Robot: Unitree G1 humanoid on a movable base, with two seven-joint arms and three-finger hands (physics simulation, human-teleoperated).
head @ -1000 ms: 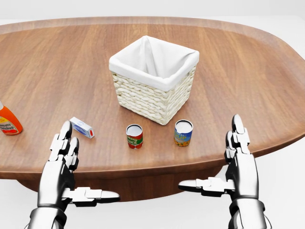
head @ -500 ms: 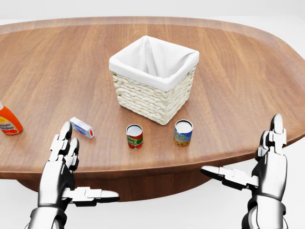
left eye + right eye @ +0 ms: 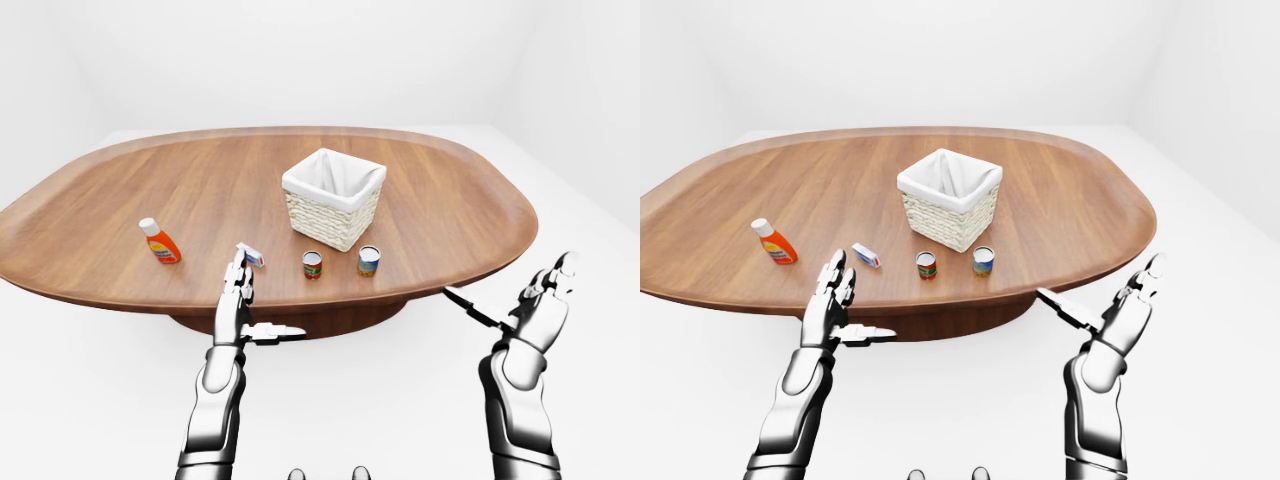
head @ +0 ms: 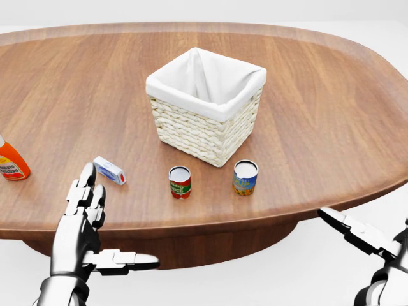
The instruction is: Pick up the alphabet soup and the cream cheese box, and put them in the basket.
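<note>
A blue-and-yellow can, the alphabet soup (image 4: 245,177), stands upright on the wooden table (image 4: 319,108), just below the basket (image 4: 205,105) in the head view. The small white-and-blue cream cheese box (image 4: 109,170) lies at the lower left. The woven basket has a white liner and looks empty. My left hand (image 4: 113,220) is open at the table's near edge, fingers up, just below the box and apart from it. My right hand (image 3: 1100,285) is open, off the table's lower right edge, with only its thumb (image 4: 354,233) and part of the palm in the head view.
A red-and-green can (image 4: 180,182) stands left of the soup can. An orange bottle (image 4: 11,164) stands at the far left edge of the head view. The oval table is wide, with white floor all around it.
My right hand has swung to the right, away from the cans, and has mostly left the head view. My left hand and the objects have not moved.
</note>
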